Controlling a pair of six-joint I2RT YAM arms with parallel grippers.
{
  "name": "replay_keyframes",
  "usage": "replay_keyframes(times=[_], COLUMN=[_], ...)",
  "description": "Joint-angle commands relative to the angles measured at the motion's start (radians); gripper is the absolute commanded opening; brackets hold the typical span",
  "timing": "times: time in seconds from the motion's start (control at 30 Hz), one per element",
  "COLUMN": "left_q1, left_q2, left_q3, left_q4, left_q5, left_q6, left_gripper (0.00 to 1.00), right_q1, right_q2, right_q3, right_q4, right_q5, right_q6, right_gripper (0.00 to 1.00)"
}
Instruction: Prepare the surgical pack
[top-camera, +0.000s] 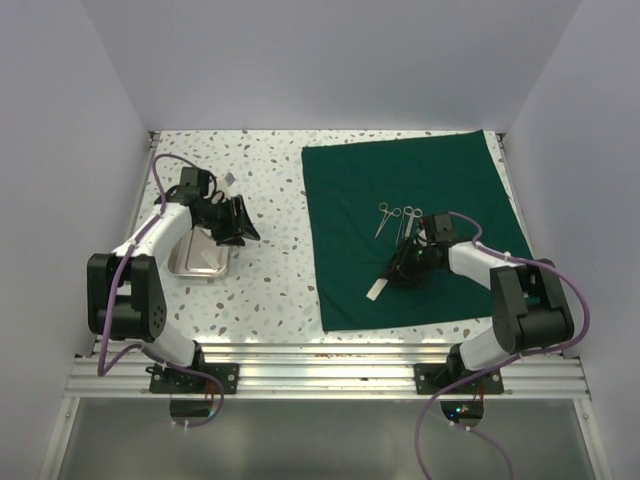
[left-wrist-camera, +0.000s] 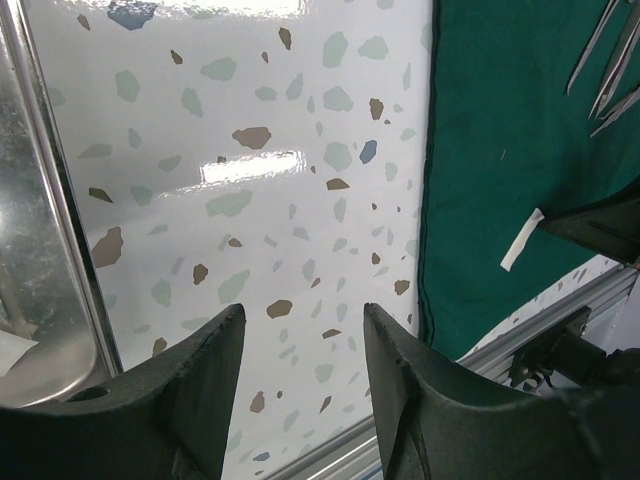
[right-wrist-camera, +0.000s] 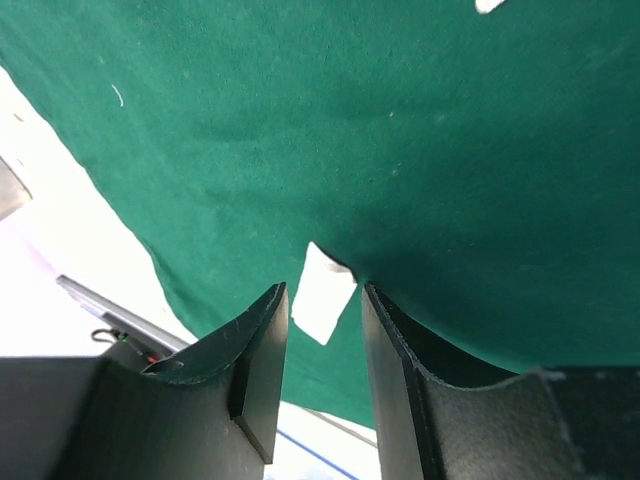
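1. We find no text, label, brand, number or sign that can be read in any of the three views.
2. The green drape (top-camera: 420, 200), the steel tray (top-camera: 200, 277) and the white gauze strip (top-camera: 376, 290) show us plain surfaces only.

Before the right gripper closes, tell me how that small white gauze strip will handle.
The small white gauze strip looks thin and flat, so it is probably very light and floppy, likely to droop once lifted. It lies flat on the dark green cloth drape between the fingers of the right gripper, so a pinch may catch cloth too.
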Motion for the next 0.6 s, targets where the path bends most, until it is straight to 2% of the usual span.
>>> replay_keyframes(times=[0.0,0.37,0.57], left_q1=[0.0,-0.002,-0.002], left_q2=[0.011,0.035,0.034], left_q3=[0.015,0.017,0.015], left_q4=[0.035,0.044,0.041], left_q5=[0.03,0.049,0.044], left_q6=[0.013,0.011,0.013], left_gripper=[0.55,0.55,0.54], right_q1=[-0.009,-0.007,-0.009], right_q2=[-0.015,0.095,0.132], right_q3=[0.043,0.072,0.084], right_q4=[-0.053,0.019,0.022], right_q5=[0.051,-0.065,-0.062], right_q6=[-0.068,-0.162,-0.173], right_gripper=[0.39,0.37,0.34])
